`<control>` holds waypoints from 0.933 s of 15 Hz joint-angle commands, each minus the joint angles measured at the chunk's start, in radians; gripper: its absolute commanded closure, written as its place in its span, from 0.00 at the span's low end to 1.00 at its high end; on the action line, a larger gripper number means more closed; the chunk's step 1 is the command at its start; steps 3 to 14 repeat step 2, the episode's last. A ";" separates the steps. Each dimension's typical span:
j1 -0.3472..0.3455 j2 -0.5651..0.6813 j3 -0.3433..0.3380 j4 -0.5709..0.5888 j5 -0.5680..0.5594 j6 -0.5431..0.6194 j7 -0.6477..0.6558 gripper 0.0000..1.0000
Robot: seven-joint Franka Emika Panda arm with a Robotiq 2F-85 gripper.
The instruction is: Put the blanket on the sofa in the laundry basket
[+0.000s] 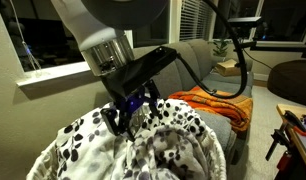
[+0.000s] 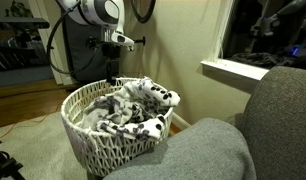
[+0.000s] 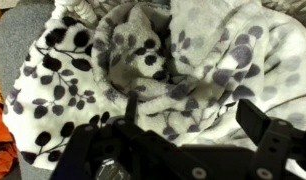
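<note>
Filling the laundry basket (image 2: 101, 150): the blanket (image 2: 128, 106)

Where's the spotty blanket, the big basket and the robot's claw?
blanket (image 2: 133, 100), in an exterior view, on its spotted folds heaped in the basket.
laundry basket (image 2: 105, 150), in an exterior view, on its woven side wall.
claw (image 1: 131, 122), in an exterior view, between its open fingertips.

orange blanket (image 1: 207, 100): rumpled, folds showing, an edge also at the left of the wrist view (image 3: 1, 115) | dark round pouffe (image 1: 293, 75): far right, beyond the orange blanket | window (image 1: 43, 35): dark panes, white sill (image 2: 238, 69) below, in both exterior views | slatted blinds (image 1: 198, 20): lowered | wooden floor (image 2: 23, 108): brown
</note>
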 commanded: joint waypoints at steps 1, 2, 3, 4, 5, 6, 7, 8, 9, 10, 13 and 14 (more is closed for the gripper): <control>-0.002 0.001 0.003 0.004 -0.001 -0.003 0.001 0.00; -0.002 0.001 0.003 0.003 -0.001 -0.003 0.001 0.00; -0.002 0.001 0.003 0.003 -0.001 -0.003 0.001 0.00; -0.002 0.001 0.003 0.003 -0.001 -0.003 0.001 0.00; -0.002 0.001 0.003 0.003 -0.001 -0.003 0.001 0.00; -0.002 0.001 0.003 0.003 -0.001 -0.003 0.001 0.00; -0.002 0.001 0.003 0.003 -0.001 -0.003 0.001 0.00; -0.002 0.001 0.003 0.003 -0.001 -0.003 0.001 0.00; -0.002 0.001 0.003 0.003 -0.001 -0.003 0.001 0.00; -0.002 0.001 0.003 0.003 -0.001 -0.003 0.001 0.00; -0.002 0.001 0.003 0.003 -0.001 -0.003 0.001 0.00; -0.002 0.001 0.003 0.003 -0.001 -0.003 0.001 0.00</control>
